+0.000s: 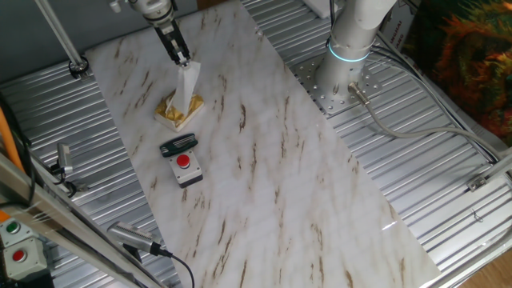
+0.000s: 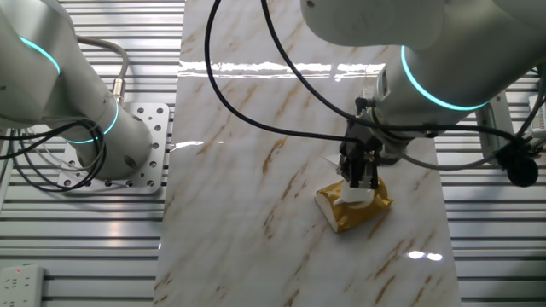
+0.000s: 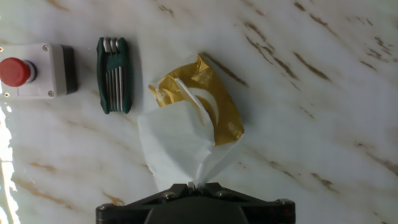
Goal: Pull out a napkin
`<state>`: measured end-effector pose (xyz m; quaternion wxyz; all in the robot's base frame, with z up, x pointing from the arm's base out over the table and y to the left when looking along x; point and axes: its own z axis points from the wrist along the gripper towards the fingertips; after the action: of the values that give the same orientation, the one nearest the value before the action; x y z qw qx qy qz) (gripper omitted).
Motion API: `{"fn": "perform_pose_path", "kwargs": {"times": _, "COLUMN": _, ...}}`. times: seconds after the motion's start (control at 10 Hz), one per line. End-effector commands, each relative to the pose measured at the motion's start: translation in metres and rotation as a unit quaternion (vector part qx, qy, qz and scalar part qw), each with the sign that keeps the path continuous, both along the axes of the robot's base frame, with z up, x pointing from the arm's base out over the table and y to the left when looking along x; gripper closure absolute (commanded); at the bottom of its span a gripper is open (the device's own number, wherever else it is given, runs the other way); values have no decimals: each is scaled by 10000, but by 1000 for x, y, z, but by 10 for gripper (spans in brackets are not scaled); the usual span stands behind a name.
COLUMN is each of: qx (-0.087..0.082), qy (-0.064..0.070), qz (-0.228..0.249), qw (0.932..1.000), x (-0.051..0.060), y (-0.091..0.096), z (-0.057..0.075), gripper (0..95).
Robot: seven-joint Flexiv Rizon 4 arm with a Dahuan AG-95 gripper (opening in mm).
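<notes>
Here the napkin [image 3: 177, 146] stands drawn up out of the golden tissue packet [image 3: 214, 99], a creased white sheet that widens toward the packet and narrows to a pinched tip at the hand [image 3: 200, 184]. In one fixed view the napkin [image 1: 189, 84] rises as a tall white strip from the packet [image 1: 179, 111], its lower end still in the packet's slot, its top caught between the fingers of the hand [image 1: 184, 62]. The packet lies flat on the marble table [image 1: 280, 184], its top torn open in a pale oval where more white tissue shows inside.

The hand is clenched on the napkin's upper tip, the two fingers closed together with only the thin paper between them; it hangs above the packet without touching it. From the other fixed view the hand [image 2: 358, 181] sits directly over the packet [image 2: 354, 209], with the white sheet [image 2: 357, 196] showing just beneath it.

Just beside the packet lies a green folding hex key set [image 3: 113, 74], apart from it. Beyond the key set, farther from the packet, stands a grey box with a red push button [image 3: 34, 70].
</notes>
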<state>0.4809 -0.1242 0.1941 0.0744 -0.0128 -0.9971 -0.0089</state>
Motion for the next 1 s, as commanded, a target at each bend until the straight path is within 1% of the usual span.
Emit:
{"fn": "perform_pose_path", "kwargs": {"times": 0.1, "qx": -48, "qy": -34, "qz": -34, "qw": 10000, "x": -1, "y": 0, "z": 0, "gripper": 950}}
{"fn": "perform_pose_path", "kwargs": {"times": 0.2, "qx": -40, "qy": -62, "qz": -52, "qw": 10000, "x": -1, "y": 0, "z": 0, "gripper": 950}}
{"fn": "perform_pose_path", "kwargs": {"times": 0.3, "qx": -23, "qy": -125, "qz": -47, "qw": 9999, "x": -1, "y": 0, "z": 0, "gripper": 950}}
{"fn": "perform_pose_path", "kwargs": {"times": 0.4, "qx": 1, "qy": -246, "qz": -18, "qw": 9997, "x": -1, "y": 0, "z": 0, "gripper": 950}}
{"fn": "perform_pose_path", "kwargs": {"times": 0.6, "qx": 2, "qy": -383, "qz": 3, "qw": 9993, "x": -1, "y": 0, "z": 0, "gripper": 950}}
{"fn": "perform_pose_path", "kwargs": {"times": 0.9, "qx": -36, "qy": -583, "qz": 109, "qw": 9982, "x": -1, "y": 0, "z": 0, "gripper": 950}}
{"fn": "perform_pose_path", "kwargs": {"times": 1.0, "qx": -75, "qy": -599, "qz": 33, "qw": 9982, "x": -1, "y": 0, "z": 0, "gripper": 950}}
